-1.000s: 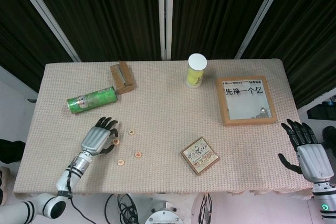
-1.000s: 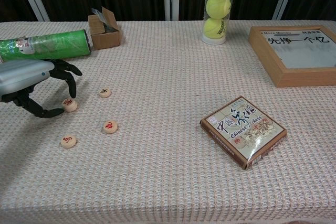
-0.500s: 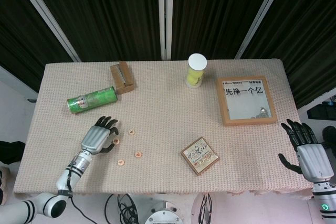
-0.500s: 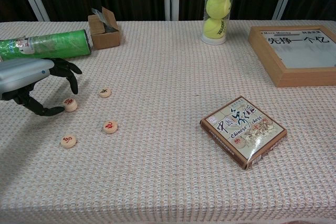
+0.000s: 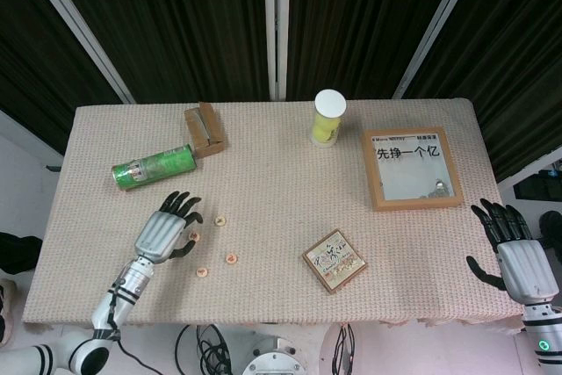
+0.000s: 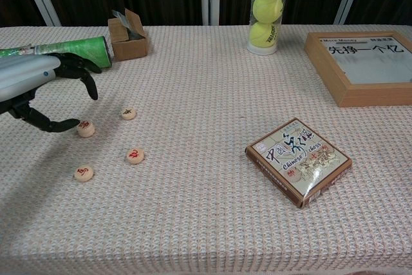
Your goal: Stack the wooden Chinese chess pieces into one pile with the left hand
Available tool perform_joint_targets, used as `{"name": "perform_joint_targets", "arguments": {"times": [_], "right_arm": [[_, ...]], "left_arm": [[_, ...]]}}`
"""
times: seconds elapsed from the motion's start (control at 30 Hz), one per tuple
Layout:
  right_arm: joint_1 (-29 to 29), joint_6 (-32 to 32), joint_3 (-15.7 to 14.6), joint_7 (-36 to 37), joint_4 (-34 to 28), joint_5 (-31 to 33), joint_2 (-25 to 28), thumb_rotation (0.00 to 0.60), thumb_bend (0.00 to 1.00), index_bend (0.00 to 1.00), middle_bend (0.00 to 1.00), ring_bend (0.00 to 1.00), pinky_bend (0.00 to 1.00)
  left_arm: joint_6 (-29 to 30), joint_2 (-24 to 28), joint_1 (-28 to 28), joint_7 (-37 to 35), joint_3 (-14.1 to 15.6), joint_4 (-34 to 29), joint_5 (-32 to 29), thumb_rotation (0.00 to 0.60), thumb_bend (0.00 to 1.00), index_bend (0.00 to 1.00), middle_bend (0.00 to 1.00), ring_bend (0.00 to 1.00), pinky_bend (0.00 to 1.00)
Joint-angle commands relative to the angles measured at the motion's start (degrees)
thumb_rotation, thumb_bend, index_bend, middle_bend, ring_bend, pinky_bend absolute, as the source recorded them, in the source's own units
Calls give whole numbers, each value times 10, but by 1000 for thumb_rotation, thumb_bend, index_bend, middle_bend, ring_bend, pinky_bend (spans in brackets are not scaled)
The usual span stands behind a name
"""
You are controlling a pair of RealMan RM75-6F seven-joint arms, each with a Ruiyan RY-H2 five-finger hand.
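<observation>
A: Left hand [image 6: 38, 91] first?

B: Fingers [image 6: 87, 82] spread and arched, holding nothing. Thumb tip raised a little above the nearest chess piece [image 6: 85, 129], not touching it. Palm raised off the tablecloth [image 6: 206, 223], in front of the green can [image 6: 71, 49] lying on its side.

A: Other pieces?

B: Flat on the cloth, none stacked. Second piece [image 6: 129, 113] just right of the first, a bit farther back. Third piece [image 6: 134, 156] nearer the front edge. Fourth piece [image 6: 84, 173] nearest the front, left of the third. All apart from one another. Red characters on three, a dark one on the second.

A: Right hand [image 5: 518, 256]?

B: Off the table's right front corner, seen from the head camera only. Fingers apart, nothing in them.

A: Farther out?

B: Chinese chess box [image 6: 298, 161] lying flat right of centre, well apart from the pieces. Open cardboard box [image 6: 127, 35] at the back beside the can. Clear tube of tennis balls [image 6: 267, 12] upright at the back centre. Wooden framed picture [image 6: 360, 66] flat at the far right.
</observation>
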Motion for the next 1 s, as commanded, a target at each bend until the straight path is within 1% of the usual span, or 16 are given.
{"name": "perform_joint_targets", "arguments": {"times": [0.03, 0.13, 0.27, 0.43, 0.53, 0.63, 0.8, 1.0], "right_arm": [[0, 2, 0, 0, -1, -1, 0, 600, 246, 0, 0, 0, 0], [-2, 5, 0, 3, -1, -1, 1, 600, 246, 0, 0, 0, 0], [-4, 12, 2, 11, 0, -2, 4, 600, 246, 0, 0, 0, 0], [-8, 19, 3, 25, 3, -2, 9, 600, 246, 0, 0, 0, 0], [-8, 20, 4, 30, 4, -1, 10, 600, 245, 0, 0, 0, 0], [-8, 20, 3, 34, 5, -2, 12, 600, 246, 0, 0, 0, 0], [-9, 21, 5, 37, 7, 0, 12, 600, 246, 0, 0, 0, 0], [-7, 18, 4, 32, 5, -1, 11, 600, 246, 0, 0, 0, 0]], "left_arm": [[6, 6, 3, 23, 14, -34, 28, 600, 295, 356, 91, 0, 17], [-12, -12, -1, 33, 23, -40, 27, 600, 290, 356, 91, 0, 16], [-42, -46, -11, 40, 29, -22, 21, 600, 288, 356, 91, 0, 16], [-51, -81, -19, 54, 21, 1, 14, 600, 286, 356, 91, 0, 16], [-50, -92, -22, 62, 13, 8, 9, 600, 285, 356, 91, 0, 16], [-57, -96, -26, 75, 6, 16, -5, 600, 285, 357, 91, 0, 16], [-65, -90, -24, 90, 7, 8, -25, 600, 284, 369, 91, 0, 15], [-56, -83, -22, 103, 11, -5, -23, 600, 283, 370, 91, 0, 11]]}}
